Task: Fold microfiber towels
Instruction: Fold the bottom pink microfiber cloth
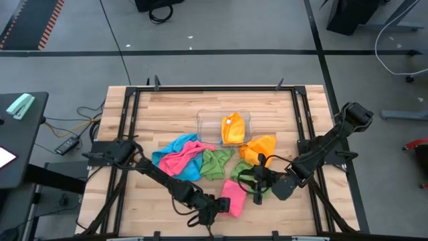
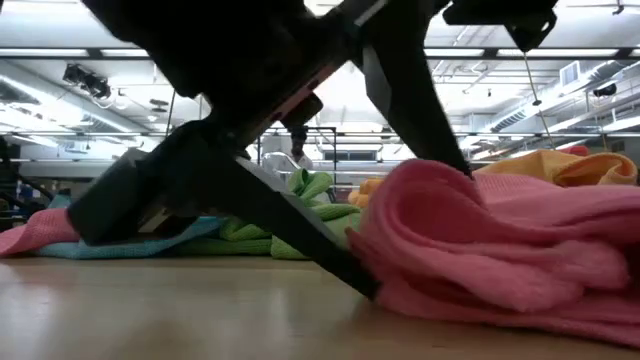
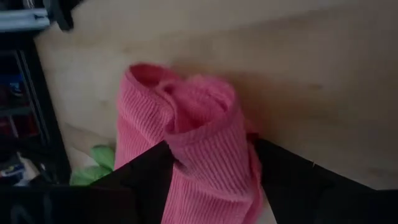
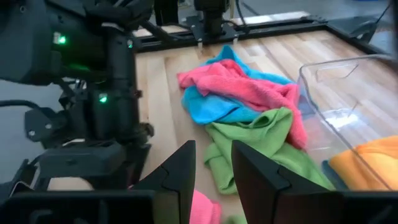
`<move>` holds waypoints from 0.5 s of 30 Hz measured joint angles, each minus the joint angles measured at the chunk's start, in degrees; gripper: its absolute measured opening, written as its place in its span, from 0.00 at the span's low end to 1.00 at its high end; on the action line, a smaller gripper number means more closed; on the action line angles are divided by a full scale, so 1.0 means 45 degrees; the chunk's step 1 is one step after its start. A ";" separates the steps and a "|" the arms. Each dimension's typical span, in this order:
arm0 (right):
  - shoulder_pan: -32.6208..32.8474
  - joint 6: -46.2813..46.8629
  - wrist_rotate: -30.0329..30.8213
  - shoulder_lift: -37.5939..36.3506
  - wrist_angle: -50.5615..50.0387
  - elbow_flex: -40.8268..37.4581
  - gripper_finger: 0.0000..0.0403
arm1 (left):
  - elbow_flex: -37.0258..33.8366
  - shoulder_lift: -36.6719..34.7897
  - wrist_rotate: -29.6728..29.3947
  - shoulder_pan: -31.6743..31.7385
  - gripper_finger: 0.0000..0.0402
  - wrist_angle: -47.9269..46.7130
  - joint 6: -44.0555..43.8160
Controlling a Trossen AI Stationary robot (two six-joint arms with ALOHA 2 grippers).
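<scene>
A pink towel (image 1: 233, 197) lies bunched on the table near its front edge. My left gripper (image 1: 219, 205) is at its left side, open, with a ridge of the towel (image 3: 199, 143) between the fingers. My right gripper (image 1: 257, 182) hangs over a green towel (image 1: 246, 175). Its fingers (image 4: 213, 155) are a little apart with nothing between them. Farther back lie a pink and blue heap (image 1: 179, 157), another green towel (image 1: 215, 163) and an orange towel (image 1: 259, 148). A folded orange towel (image 1: 233, 128) sits in the clear tray (image 1: 207, 120). My left gripper's open fingers (image 3: 149, 171) straddle a raised, several-layered bunch at the pink towel's left edge (image 3: 186, 155). The cloth lies against both inner sides. The gripper slants down from the table's left: one finger (image 2: 340, 265) sits low by the table, the other (image 2: 445, 140) over the top. The towel rests on the table.
Black rails (image 1: 127, 114) run along the table's left and right sides. Bare wood lies at the far side behind the tray and at the near left. The two arms are close together at the table's front middle.
</scene>
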 joint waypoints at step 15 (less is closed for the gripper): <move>0.0304 0.0464 0.0482 0.0000 -0.0129 0.0000 0.28 | 0.0010 0.0035 -0.0127 -0.0117 0.36 0.1423 -0.3791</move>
